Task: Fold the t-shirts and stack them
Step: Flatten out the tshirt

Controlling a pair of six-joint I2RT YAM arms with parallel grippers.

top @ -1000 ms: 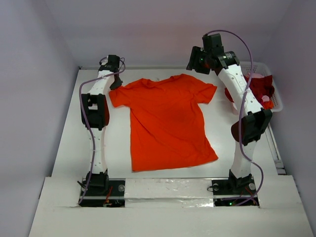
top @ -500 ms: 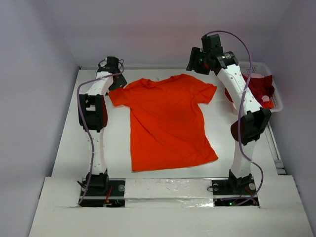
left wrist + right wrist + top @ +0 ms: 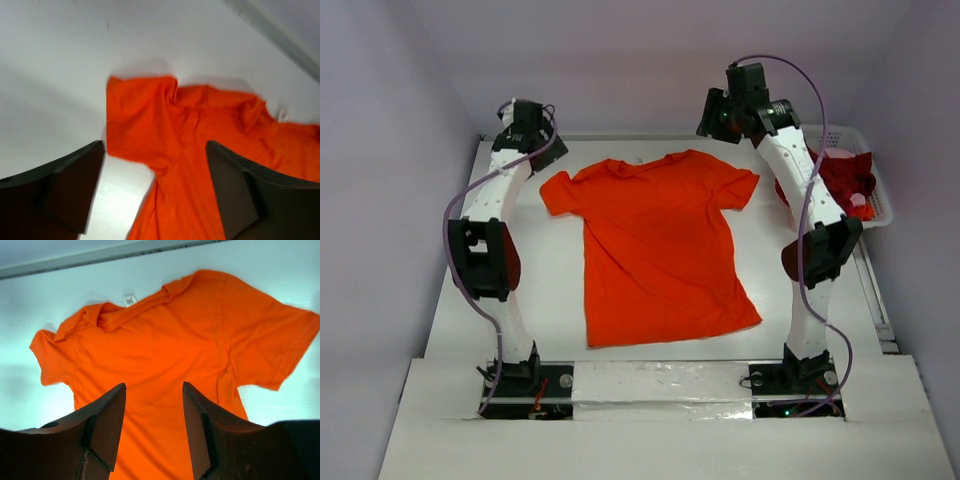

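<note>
At the far left corner of the bench [image 3: 560, 300], the left arm is raised. The left fingers [image 3: 65, 185] are spread wide with nothing between them, and they hang above the left sleeve of the orange-red t-shirt [image 3: 660, 250]. That shirt lies spread flat across the middle of the bench, collar toward the far edge and hem toward the arm bases, with both short sleeves laid out to the sides. The sleeve nearest the left arm is slightly rumpled. A small white label [image 3: 130, 300] shows at the collar. Further right, the right fingers [image 3: 105, 425] are held high over the collar end of the shirt, parted about halfway and gripping nothing. At the far right edge sits the white lattice basket [image 3: 882, 216]. The dark crimson t-shirt [image 3: 840, 178] is bunched inside it and spills over its near rim, with a bit of pink cloth [image 3: 838, 153] beside it.
</note>
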